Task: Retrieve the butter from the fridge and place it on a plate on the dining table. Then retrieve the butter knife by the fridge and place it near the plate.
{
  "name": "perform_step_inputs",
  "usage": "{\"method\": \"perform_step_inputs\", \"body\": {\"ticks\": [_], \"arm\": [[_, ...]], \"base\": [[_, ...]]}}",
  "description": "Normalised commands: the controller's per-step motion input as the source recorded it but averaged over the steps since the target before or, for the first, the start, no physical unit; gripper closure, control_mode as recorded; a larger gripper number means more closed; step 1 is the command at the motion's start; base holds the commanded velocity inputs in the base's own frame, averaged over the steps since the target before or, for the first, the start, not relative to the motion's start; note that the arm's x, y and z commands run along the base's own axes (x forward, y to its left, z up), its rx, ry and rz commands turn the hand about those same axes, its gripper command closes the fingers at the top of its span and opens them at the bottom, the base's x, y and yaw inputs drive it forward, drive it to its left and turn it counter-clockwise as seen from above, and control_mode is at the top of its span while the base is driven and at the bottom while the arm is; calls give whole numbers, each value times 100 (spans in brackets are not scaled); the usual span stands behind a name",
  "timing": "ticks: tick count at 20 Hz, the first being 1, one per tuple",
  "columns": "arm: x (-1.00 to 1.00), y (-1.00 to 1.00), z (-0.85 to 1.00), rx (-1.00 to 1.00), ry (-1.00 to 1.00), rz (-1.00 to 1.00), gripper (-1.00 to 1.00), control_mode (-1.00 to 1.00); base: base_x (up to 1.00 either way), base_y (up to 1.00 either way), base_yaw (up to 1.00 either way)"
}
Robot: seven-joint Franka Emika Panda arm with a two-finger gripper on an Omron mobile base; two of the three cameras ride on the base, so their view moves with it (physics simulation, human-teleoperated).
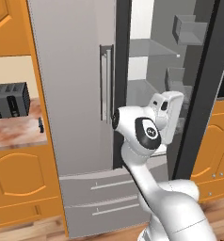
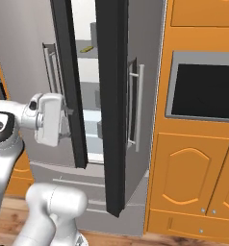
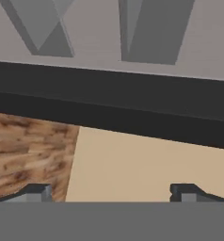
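Home kitchen, rendered. Steel fridge point(image 1: 78, 94), orange wood cabinets point(image 2: 193, 178), built-in oven point(image 2: 205, 86). Black toaster point(image 1: 9, 100) on marbled counter point(image 1: 15, 129).

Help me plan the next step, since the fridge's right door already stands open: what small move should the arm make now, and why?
Probably ease the gripper further into the fridge toward its shelves. The right door is swung wide, the hand sits at the opening, and the fingers stand apart with nothing between them. A small yellowish thing lies on an upper shelf; whether it is the butter is unclear.
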Motion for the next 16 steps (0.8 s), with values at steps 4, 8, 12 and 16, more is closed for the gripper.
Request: {"method": "perform_step_inputs", "body": {"ticks": [4, 8, 12, 16], "arm": [[35, 10, 0, -4, 8, 0, -100, -100], [41, 16, 12, -9, 11, 0, -100, -100], [47, 3, 32, -3, 18, 0, -100, -100], [44, 0, 29, 0, 20, 0, -100, -100]], "base": [[0, 0, 0], [0, 0, 0], [0, 0, 0], [0, 0, 0]]}}
